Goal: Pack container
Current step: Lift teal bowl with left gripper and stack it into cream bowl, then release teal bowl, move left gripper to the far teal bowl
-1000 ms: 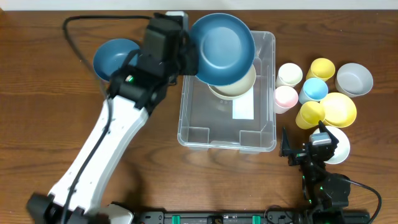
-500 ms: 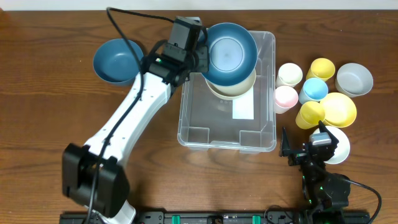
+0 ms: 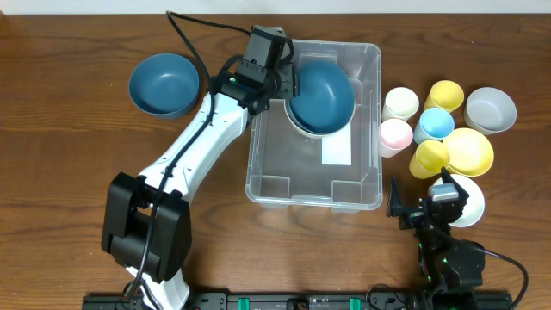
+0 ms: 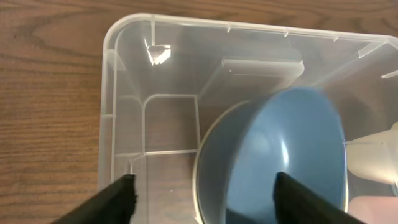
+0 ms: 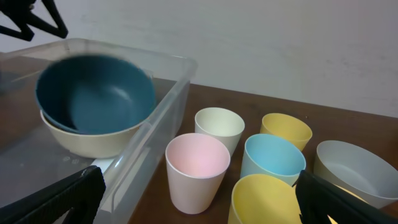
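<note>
The container [image 3: 372, 196] is a large clear bin at the table's middle; its wall [image 4: 124, 93] and its edge [image 5: 163, 106] show in the wrist views. At its far end a dark blue bowl [image 3: 324, 93] [image 4: 292, 149] [image 5: 93, 93] lies nested in a cream bowl [image 3: 303, 127] [image 5: 93, 142]. My left gripper [image 3: 290, 84] [image 4: 202, 186] hangs open over the bowl's left rim, with nothing gripped. My right gripper [image 3: 420, 200] [image 5: 199, 186] stands open near the front right, facing the cups.
A second dark blue bowl [image 3: 164, 84] sits left of the container. To its right stand pink [image 5: 198, 168], cream [image 5: 219, 127], light blue [image 5: 273, 162] and yellow [image 5: 286, 130] cups, a grey bowl [image 3: 491, 110], a yellow bowl [image 3: 472, 151] and a white bowl [image 3: 471, 205].
My left gripper lowered the dark blue bowl into the cream bowl and opened, letting it go. The right arm has not moved.
</note>
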You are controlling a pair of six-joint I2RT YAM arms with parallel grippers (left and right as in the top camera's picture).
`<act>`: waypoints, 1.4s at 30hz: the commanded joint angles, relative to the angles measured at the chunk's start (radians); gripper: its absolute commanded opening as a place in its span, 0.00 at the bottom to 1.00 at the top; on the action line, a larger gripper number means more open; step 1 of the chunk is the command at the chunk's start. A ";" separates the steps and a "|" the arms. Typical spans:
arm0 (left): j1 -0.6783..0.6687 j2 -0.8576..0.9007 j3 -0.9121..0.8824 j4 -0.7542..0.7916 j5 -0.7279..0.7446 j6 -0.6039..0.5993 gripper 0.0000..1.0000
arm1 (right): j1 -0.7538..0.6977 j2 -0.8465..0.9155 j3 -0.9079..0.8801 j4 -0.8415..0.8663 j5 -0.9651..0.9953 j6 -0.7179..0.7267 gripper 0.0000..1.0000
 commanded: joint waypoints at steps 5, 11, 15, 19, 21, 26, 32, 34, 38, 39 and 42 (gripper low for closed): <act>0.023 -0.063 0.033 -0.008 -0.006 0.014 0.74 | -0.008 -0.004 -0.002 -0.003 -0.007 -0.010 0.99; 0.127 -0.138 0.033 -0.091 -0.010 0.037 0.77 | -0.008 -0.004 -0.002 -0.003 -0.007 -0.010 0.99; 0.248 -0.168 0.033 -0.162 -0.035 0.040 0.88 | -0.008 -0.004 -0.002 -0.003 -0.007 -0.010 0.99; 0.386 -0.163 0.032 -0.241 -0.034 0.039 0.98 | -0.008 -0.004 -0.002 -0.003 -0.007 -0.010 0.99; 0.445 -0.152 0.029 -0.278 -0.032 0.039 0.98 | -0.008 -0.004 -0.002 -0.003 -0.007 -0.010 0.99; 0.538 -0.125 -0.008 -0.306 -0.031 0.011 0.98 | -0.008 -0.004 -0.002 -0.003 -0.007 -0.010 0.99; 0.607 -0.061 -0.048 -0.308 -0.025 -0.147 0.98 | -0.008 -0.004 -0.002 -0.003 -0.007 -0.010 0.99; 0.631 -0.029 -0.048 -0.308 0.023 -0.169 0.98 | -0.008 -0.004 -0.002 -0.003 -0.007 -0.010 0.99; 0.682 0.041 -0.048 -0.304 0.147 -0.202 0.98 | -0.008 -0.004 -0.002 -0.003 -0.007 -0.010 0.99; 0.692 0.059 -0.048 -0.301 0.171 -0.205 0.98 | -0.008 -0.004 -0.002 -0.003 -0.007 -0.010 0.99; 0.711 0.124 -0.048 -0.291 0.220 -0.204 0.98 | -0.008 -0.004 -0.002 -0.003 -0.007 -0.010 0.99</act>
